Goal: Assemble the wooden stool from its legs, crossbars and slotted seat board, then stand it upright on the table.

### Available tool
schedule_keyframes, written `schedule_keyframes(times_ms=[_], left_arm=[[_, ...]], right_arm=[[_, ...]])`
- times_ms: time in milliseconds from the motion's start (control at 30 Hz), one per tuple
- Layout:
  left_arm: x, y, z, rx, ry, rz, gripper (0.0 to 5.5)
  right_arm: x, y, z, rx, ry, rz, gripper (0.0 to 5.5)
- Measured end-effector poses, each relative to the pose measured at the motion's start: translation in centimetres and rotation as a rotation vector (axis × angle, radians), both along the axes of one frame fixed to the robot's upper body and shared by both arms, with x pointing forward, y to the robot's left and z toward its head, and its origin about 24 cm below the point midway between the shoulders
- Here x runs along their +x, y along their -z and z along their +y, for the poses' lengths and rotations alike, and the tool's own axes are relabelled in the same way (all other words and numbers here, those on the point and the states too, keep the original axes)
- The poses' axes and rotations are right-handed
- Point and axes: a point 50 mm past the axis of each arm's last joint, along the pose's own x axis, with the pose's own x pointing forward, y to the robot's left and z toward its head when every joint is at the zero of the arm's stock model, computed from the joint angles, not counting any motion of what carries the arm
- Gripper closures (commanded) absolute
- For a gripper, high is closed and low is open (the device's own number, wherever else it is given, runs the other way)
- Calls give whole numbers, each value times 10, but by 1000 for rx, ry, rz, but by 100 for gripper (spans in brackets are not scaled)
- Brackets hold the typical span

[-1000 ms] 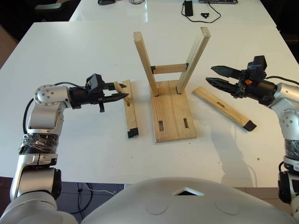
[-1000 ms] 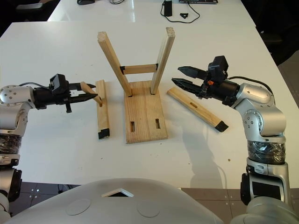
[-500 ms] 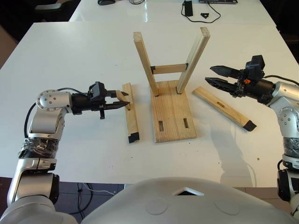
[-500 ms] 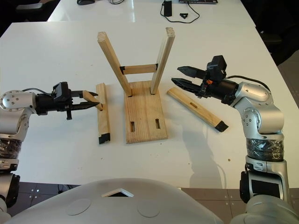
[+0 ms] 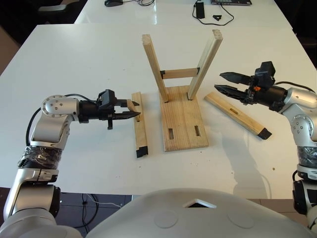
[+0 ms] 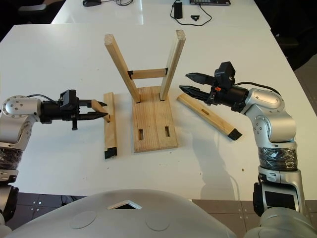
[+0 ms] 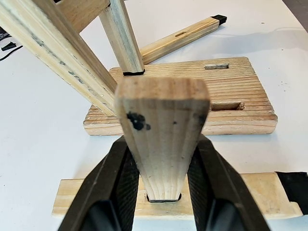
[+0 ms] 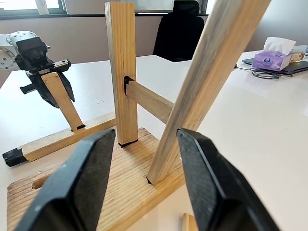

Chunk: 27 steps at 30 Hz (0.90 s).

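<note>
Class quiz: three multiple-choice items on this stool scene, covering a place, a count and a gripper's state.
1. The short pale wooden crossbar in the left gripper stands:
A. in the slot of the wooden leg lying left of the flat slotted seat board
B. in a seat slot
C. on the seat's middle
2. How many wooden legs stand in the seat board?
A. one
B. two
C. four
3. The right gripper is:
A. open, empty
B. shut on a leg
C. shut on a crossbar
1A, its foot sits in that leg; 2B, two stand at the board's far end; 3A, its fingers are spread, nothing between.
</note>
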Motion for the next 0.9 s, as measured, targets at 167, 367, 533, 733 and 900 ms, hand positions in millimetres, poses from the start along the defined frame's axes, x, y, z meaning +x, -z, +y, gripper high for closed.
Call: schedule_keyframes(times_ms=[167, 367, 533, 733, 900], left_arm=[[2, 7, -3, -65, -24, 28, 421], [2, 12, -1, -97, -50, 42, 421], [0, 16, -1, -111, -76, 42, 421], [-7, 17, -4, -108, -85, -14, 421], [-7, 18, -6, -108, -88, -23, 421]], right_arm=[[0, 3, 0, -8, -1, 12, 315], [1, 6, -1, -18, 7, 23, 315], [2, 6, -2, -22, 7, 26, 315], [2, 7, -2, -28, 10, 26, 315], [2, 7, -3, -39, 14, 23, 315]])
